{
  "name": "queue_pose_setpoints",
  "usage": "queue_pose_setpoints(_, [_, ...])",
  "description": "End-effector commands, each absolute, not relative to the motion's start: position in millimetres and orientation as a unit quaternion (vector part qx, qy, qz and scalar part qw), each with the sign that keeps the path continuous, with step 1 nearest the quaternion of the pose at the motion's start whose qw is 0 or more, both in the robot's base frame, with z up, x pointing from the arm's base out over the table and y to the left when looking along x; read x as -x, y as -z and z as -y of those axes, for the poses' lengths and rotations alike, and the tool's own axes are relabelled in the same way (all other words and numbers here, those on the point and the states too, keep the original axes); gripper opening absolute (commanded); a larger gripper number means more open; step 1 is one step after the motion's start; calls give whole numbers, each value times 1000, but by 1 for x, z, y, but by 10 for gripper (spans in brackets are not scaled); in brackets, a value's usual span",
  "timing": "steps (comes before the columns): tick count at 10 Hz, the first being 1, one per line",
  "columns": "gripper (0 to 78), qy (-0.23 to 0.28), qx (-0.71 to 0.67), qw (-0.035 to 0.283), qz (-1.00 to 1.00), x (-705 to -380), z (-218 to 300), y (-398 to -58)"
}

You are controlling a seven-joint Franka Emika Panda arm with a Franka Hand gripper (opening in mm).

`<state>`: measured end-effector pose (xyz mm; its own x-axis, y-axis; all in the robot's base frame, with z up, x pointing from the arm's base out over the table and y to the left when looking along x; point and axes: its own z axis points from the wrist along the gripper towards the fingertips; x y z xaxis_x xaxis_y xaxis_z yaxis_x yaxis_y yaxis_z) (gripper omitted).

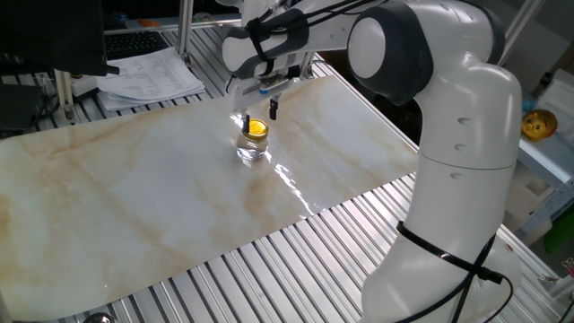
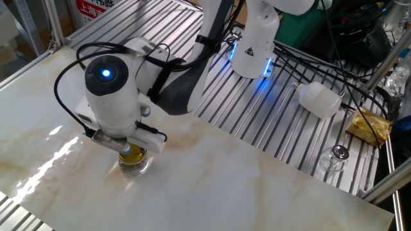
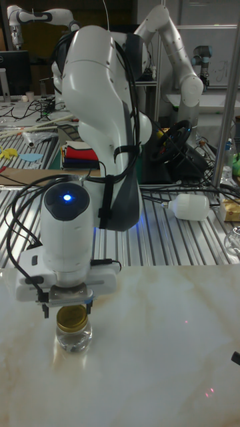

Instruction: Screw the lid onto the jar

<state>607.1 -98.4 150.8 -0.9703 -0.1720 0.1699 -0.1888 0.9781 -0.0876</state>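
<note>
The jar (image 3: 73, 337) stands upright on the counter (image 1: 134, 197), left of centre in the tall view, with the lid (image 3: 72, 317) seated on its mouth. The claw (image 3: 67, 308) hangs above, its axis tilted a little from the jar's. Its fingers (image 1: 273, 109) flank the lid, spread and apparently not pinching it. A twist needs them pressed onto the rim first.

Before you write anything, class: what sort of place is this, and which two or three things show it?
Most likely a robotics lab. A second robot arm stands behind the working one, the marble-patterned board sits on a ribbed aluminium frame bench, and loose cables trail across it.
</note>
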Motion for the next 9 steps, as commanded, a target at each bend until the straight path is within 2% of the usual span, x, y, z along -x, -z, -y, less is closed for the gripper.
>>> queue_pose_setpoints(1, [774,-51,-80,69,993,-607,91,-156])
queue_pose_setpoints(9, [774,-47,-79,59,994,-614,93,-145])
